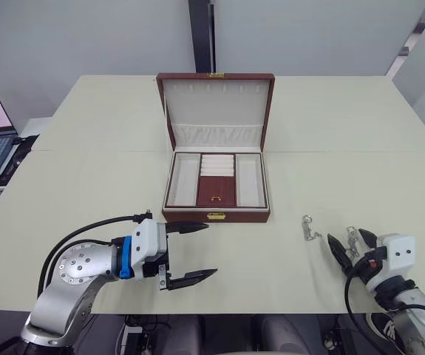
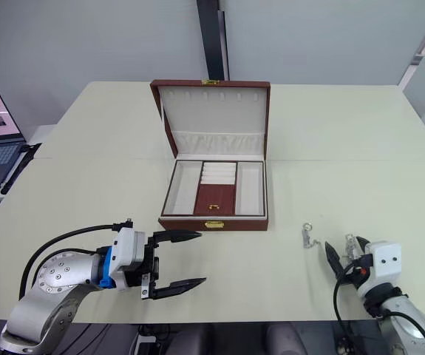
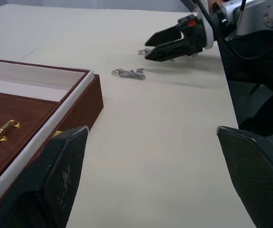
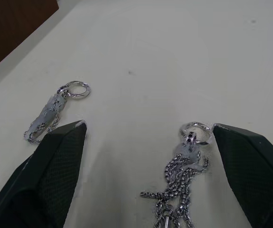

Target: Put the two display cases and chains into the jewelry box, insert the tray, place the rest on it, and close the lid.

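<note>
Two chains lie on the table (image 1: 86,148) to the right of the open jewelry box (image 1: 216,155): the nearer chain (image 1: 310,228) lies free, the farther chain (image 1: 353,240) sits between the spread fingers of the right gripper (image 1: 352,248). The box's tray (image 1: 216,190) is already seated. The left gripper (image 1: 194,251), jaws apart and empty, hovers just in front of the box's left corner.

The left arm (image 1: 72,285) is silver-grey metal with a round joint plate dotted with small screws, a blue ring at the wrist and a white block behind its two black pointed fingers (image 1: 190,277). A black cable loops along it. The right arm (image 1: 408,314) ends in a white block with black cables and black fingers (image 1: 338,253).
</note>
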